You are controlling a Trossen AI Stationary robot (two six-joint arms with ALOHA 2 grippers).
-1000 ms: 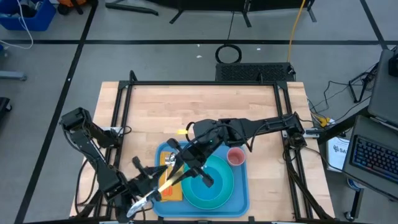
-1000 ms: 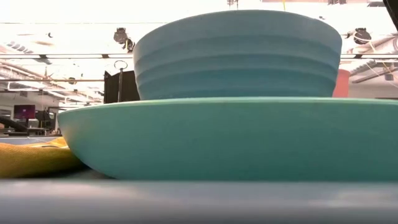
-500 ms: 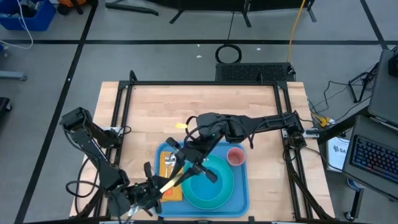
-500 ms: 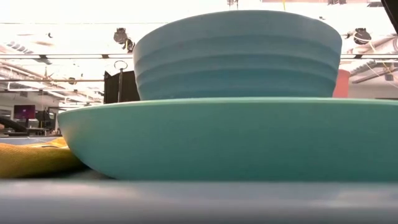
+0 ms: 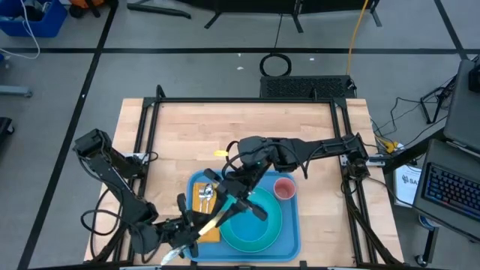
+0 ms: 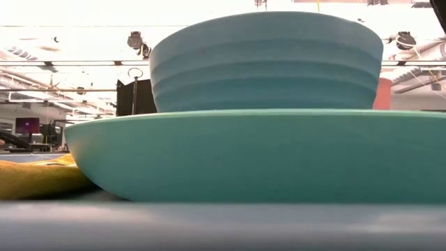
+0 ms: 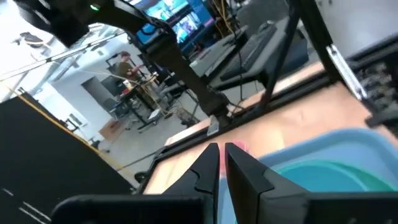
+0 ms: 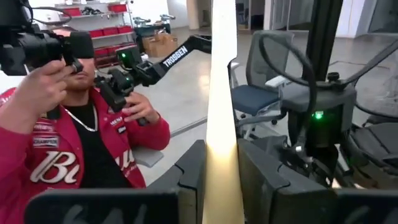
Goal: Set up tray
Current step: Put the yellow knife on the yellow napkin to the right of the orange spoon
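From where I stand, it all comes down to the pale yellow utensil (image 5: 214, 217) and how it lies over the tray (image 5: 292, 225). The right tool (image 5: 234, 201) hangs over the middle of the tray, clamped on the utensil. The utensil's long axis slants from there down toward the tray's near-left corner, its free end pointing at the left tool (image 5: 183, 229).

The left tool reaches over the tray's left side. Its fingers are drawn narrow with nothing between them that I can see. It is the closer arm to the utensil's free end, while the right arm has the actual hold.

The tray lies at the near middle of the wooden surface. The turquoise plate (image 6: 265, 157) and bowl (image 6: 265, 63) fill the tray's right-hand part, a pink cup (image 5: 285, 187) sits in its far-right corner, and a yellow napkin (image 5: 201, 196) runs along its left side.

I'd judge the utensil is bound for that napkin side, so it wants swinging parallel to the tray's left rim before it goes down.
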